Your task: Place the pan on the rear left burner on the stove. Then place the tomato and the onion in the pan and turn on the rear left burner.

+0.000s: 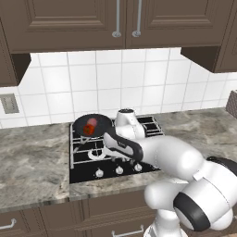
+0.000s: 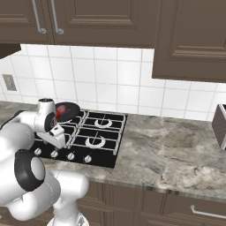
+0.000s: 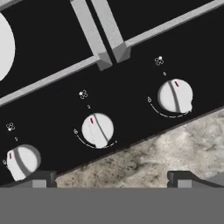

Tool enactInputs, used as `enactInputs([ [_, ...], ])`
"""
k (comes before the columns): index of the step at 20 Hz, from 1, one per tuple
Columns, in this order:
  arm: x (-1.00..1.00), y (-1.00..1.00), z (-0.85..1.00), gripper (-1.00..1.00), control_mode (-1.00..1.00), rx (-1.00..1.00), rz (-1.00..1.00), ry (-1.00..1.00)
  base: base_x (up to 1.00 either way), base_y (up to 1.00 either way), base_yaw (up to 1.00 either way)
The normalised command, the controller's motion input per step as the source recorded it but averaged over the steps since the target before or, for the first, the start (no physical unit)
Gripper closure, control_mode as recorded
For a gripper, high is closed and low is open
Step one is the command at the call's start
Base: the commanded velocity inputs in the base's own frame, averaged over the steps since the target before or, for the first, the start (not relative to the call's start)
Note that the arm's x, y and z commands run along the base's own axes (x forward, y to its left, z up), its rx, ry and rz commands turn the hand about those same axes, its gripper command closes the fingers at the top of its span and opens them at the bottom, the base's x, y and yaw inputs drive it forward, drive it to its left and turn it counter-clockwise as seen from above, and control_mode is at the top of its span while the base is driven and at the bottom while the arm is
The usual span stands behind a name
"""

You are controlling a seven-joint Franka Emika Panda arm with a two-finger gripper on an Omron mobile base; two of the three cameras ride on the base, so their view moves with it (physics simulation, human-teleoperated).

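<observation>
The black pan (image 1: pixel 95 121) rests on the rear left burner of the stove (image 1: pixel 81 173), which hides the burner. Inside it lie the glossy red-orange tomato (image 1: pixel 87 131) and the duller onion (image 1: pixel 93 122). In the right base view the pan (image 2: pixel 68 110) sits just behind my hand. My gripper (image 2: pixel 61 142) points down over the stove's front edge. In the hand view the gripper (image 3: pixel 111 180) is open, with its fingertips (image 3: pixel 40 178) wide apart and nothing between them. Three silver knobs run across that view, and the middle knob (image 3: pixel 98 130) lies roughly centred above the fingertips.
My forearm (image 1: pixel 162 155) crosses the front right of the stove and covers part of the knob row (image 1: pixel 119 170). Granite counter (image 2: pixel 176 145) stretches to the right, with a dark box (image 2: pixel 219 126) at its far end. Cabinets hang overhead.
</observation>
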Motion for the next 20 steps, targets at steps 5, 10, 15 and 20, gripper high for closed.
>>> enactInputs([
  [5,0.00,0.00,-0.16,-1.00,-1.00,0.00,0.09,0.00,0.00,0.00,0.00],
  [10,0.02,0.00,-0.11,-1.00,-1.00,0.00,0.08,0.00,0.00,0.00,0.00],
  [15,0.08,0.01,-0.10,-1.00,-1.00,0.00,0.06,0.01,0.00,0.00,0.00],
  [20,0.21,0.12,-0.13,-1.00,-1.00,0.00,0.02,0.03,0.00,0.00,0.00],
])
